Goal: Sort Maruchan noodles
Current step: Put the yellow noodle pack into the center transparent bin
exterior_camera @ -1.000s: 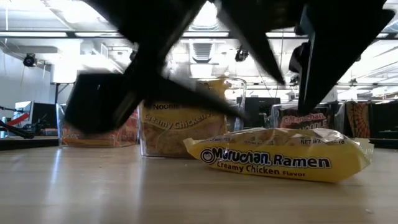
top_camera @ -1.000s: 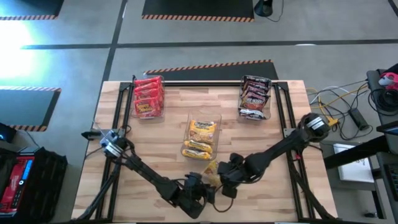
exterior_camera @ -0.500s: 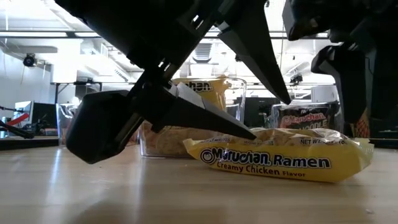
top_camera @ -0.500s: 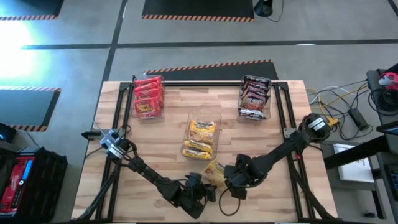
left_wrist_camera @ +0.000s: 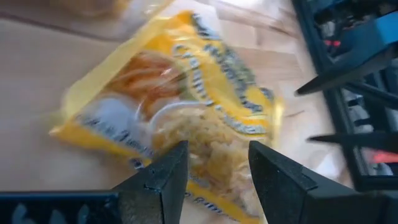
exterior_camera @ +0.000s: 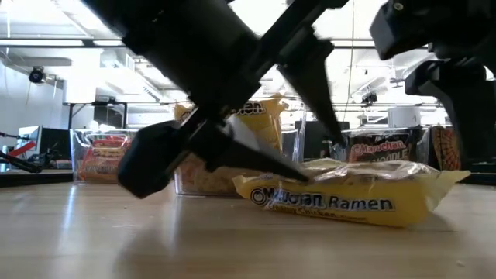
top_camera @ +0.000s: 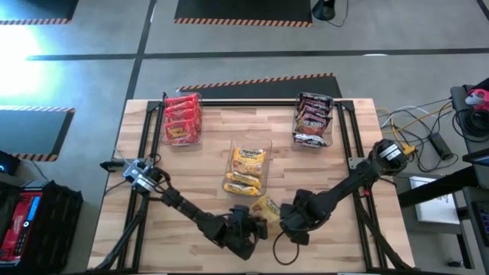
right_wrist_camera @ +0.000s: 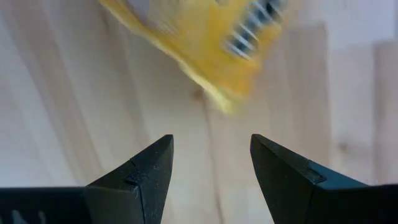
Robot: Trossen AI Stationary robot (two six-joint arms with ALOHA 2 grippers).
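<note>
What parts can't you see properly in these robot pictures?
- Yellow packet under the left gripper: left wrist view, print smeared by blur.
- Whether it is gripped: low view, dark fingers cover the contact.
- Far bins' contents: high view, labels too small.
- Right gripper: right wrist view, packet corner blurred, cut off.

Yellow ramen packet (exterior_camera: pixel 353 198) glossy crinkly plastic; tabletop (top_camera: pixel 206 160) pale wood planks, smooth matt finish; bins (top_camera: pixel 248 169) clear plastic; gripper fingers (right_wrist_camera: pixel 140 180) matt black.
</note>
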